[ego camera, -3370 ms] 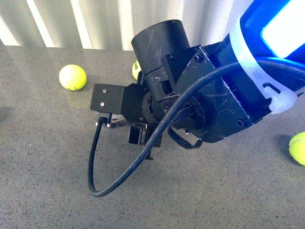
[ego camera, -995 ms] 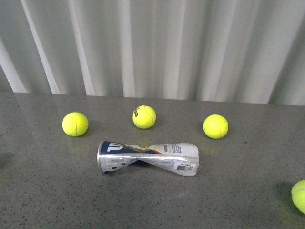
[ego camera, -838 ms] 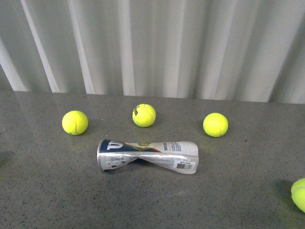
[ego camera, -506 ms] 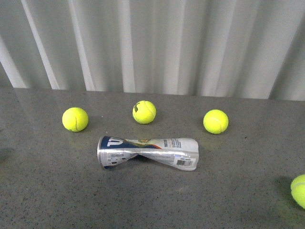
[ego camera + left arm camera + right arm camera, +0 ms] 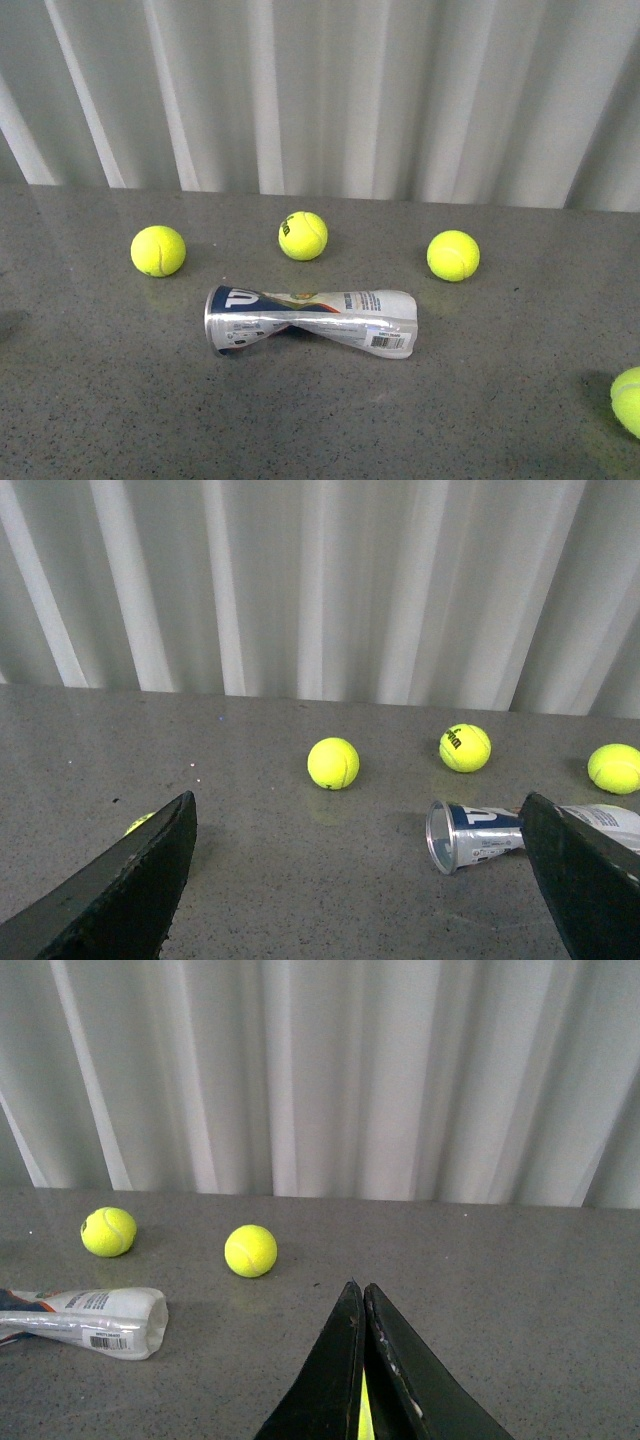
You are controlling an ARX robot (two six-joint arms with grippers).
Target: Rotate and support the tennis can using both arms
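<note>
The tennis can (image 5: 310, 322) lies on its side on the grey table, crumpled and pinched in at the middle, silver rim to the left. Neither arm shows in the front view. In the left wrist view my left gripper (image 5: 357, 797) is open with nothing between its fingers (image 5: 130, 880). The tennis can (image 5: 480, 832) lies beyond it, open rim turned this way, partly hidden behind the other finger. My right gripper (image 5: 358, 1286) is shut, well apart from the can's label end (image 5: 100, 1320). A yellow-green sliver shows low between its fingers.
Three tennis balls (image 5: 158, 250) (image 5: 302, 235) (image 5: 453, 255) sit in a row behind the can, and another ball (image 5: 628, 400) lies at the right edge. A white corrugated wall (image 5: 320, 90) closes off the back of the table.
The black arm that filled the front view 3.4 s ago is gone from it. Over the last second the can and balls keep their places, and the view drifts slightly.
</note>
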